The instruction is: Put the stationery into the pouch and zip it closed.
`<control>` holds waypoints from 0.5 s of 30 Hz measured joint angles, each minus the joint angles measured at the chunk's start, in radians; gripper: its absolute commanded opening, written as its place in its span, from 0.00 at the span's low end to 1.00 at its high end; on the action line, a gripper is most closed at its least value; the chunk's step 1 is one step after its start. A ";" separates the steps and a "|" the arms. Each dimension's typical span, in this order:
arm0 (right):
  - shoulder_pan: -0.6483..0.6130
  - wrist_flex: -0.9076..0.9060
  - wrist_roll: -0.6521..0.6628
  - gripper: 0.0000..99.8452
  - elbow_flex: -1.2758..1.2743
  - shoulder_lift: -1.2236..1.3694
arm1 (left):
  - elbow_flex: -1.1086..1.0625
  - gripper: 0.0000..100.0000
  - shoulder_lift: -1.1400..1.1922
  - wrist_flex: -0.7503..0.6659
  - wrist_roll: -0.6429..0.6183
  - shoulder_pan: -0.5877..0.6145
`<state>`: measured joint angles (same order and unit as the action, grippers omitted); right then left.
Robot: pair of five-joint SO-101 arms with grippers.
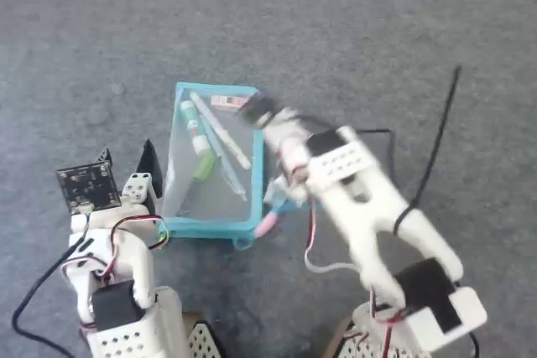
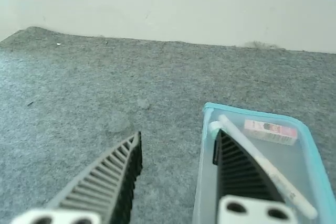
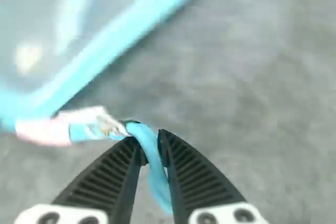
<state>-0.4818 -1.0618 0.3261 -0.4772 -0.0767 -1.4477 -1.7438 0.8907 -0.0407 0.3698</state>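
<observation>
The right gripper pinches the pouch's blue zipper pull. The left gripper is spread just beside the pouch.

Everything is lit brightly, softly and evenly, and where the light comes from cannot be told. The wall is washed out to plain white. Only faint, soft shadows are cast on the grey mat near the arms. No glare is seen. In the high view the right arm is smeared. In the right wrist view the pouch is blurred, while the zip pull pinched in the right gripper is seen clearly.
</observation>
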 measured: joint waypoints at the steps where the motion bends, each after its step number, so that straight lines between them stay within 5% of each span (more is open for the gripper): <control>1: 0.032 0.000 -0.032 0.01 0.020 0.008 | 0.000 0.21 0.000 0.000 0.000 0.000; 10: 0.311 0.000 -0.196 0.01 0.112 0.020 | 0.000 0.21 -0.003 0.000 0.000 0.000; 15: 0.307 -0.054 -0.175 0.12 0.121 0.018 | 0.000 0.21 -0.003 0.000 0.000 0.000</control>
<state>-0.1749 -1.1155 0.1511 -0.3560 -0.0583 -1.4477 -1.7469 0.8907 -0.0407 0.3698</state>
